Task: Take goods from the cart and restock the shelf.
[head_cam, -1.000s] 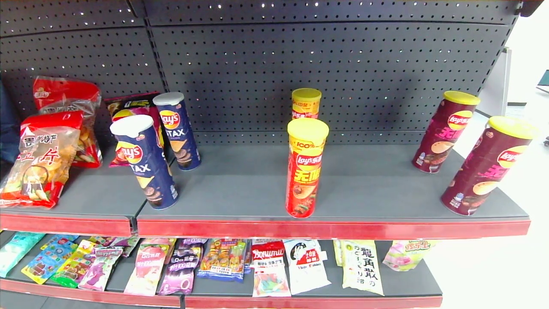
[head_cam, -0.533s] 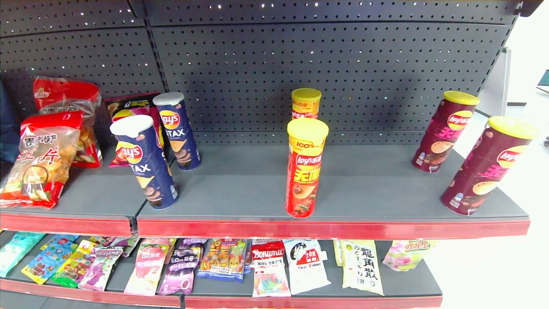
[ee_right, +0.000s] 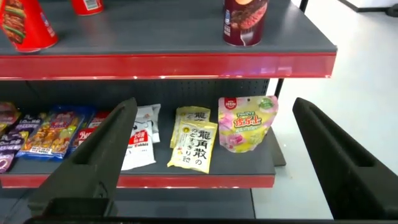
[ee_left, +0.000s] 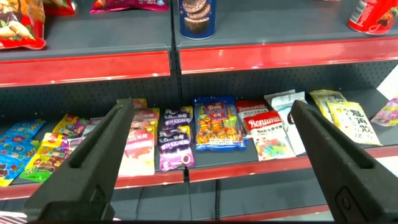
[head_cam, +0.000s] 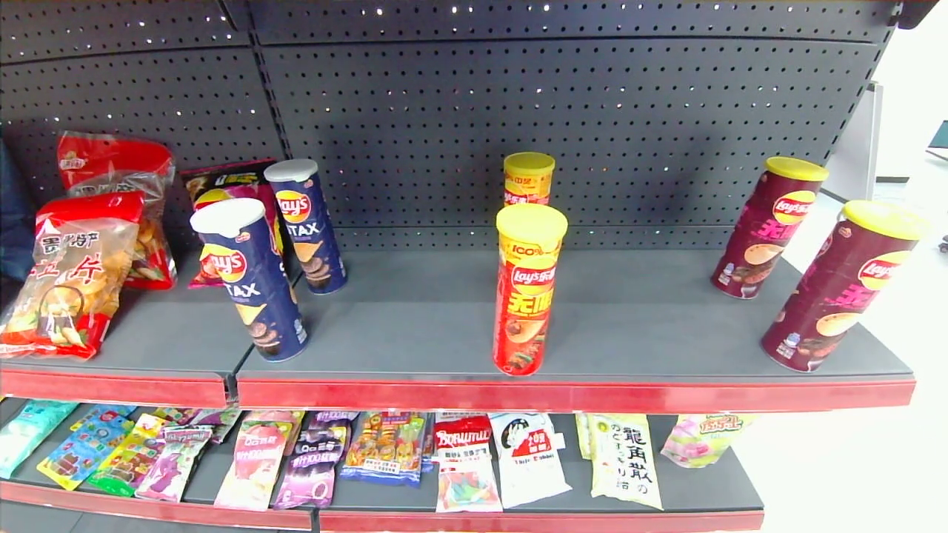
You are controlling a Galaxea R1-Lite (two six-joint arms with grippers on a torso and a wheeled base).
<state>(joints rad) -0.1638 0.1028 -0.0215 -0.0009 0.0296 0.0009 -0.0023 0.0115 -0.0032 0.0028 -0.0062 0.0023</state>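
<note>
While hanging before the lower shelf, holds the left gripper spread wide, with nothing between its fingers. Likewise the right gripper: jaws far apart and empty, facing the lower shelf's right end, close to a pink-and-green pouch standing there.

Up on the upper shelf, all cans upright. Near the front edge, left of the middle: a blue can with a white lid. Behind it, closer to the back panel: a second blue can. At the middle of the front edge, just behind the red lip: a red can with a yellow lid. Straight behind that, close to the back panel: a second red can (lower part hidden by the first). By the front right corner: a maroon can; farther back at the same end, a second maroon can. Toward the left end: snack bags, propped up, well apart from the red cans.

Along the lower shelf: sachets leaning back in a row, from the left end to the right.
</note>
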